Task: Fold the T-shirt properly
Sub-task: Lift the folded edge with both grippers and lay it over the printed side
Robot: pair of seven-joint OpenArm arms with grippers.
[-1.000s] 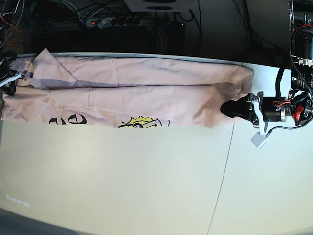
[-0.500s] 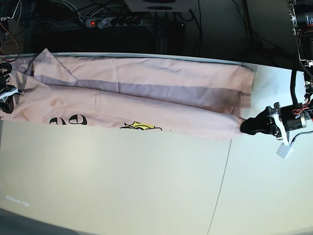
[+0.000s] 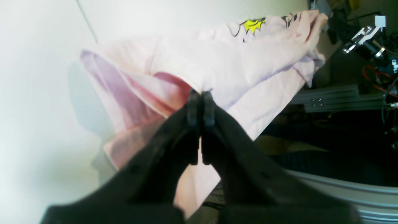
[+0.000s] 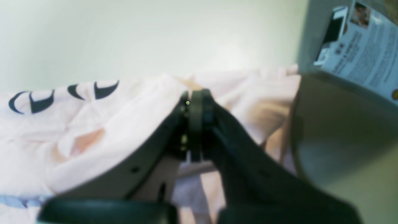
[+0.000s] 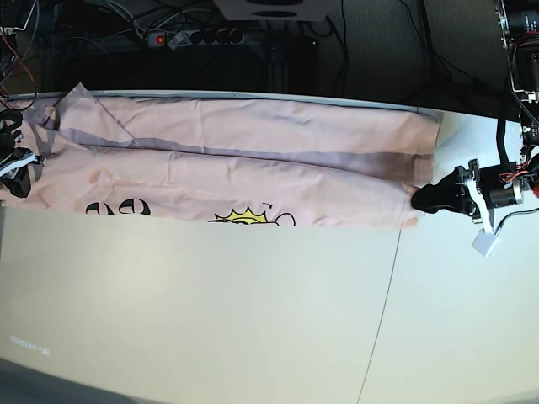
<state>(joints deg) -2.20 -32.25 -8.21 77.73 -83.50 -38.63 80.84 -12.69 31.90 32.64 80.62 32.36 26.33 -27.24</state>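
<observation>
t-shirt stretched, both tools seemingly pinching ends

The left gripper lies low and roughly level at the right side of the base view, its black jaws pointing toward the middle. In the left wrist view the left gripper has its jaws pressed together, pinching an edge of the T-shirt. The right gripper sits at the far left edge of the base view, mostly cut off. In the right wrist view the right gripper likewise has its jaws clamped on a fold of the pink fabric.
</observation>
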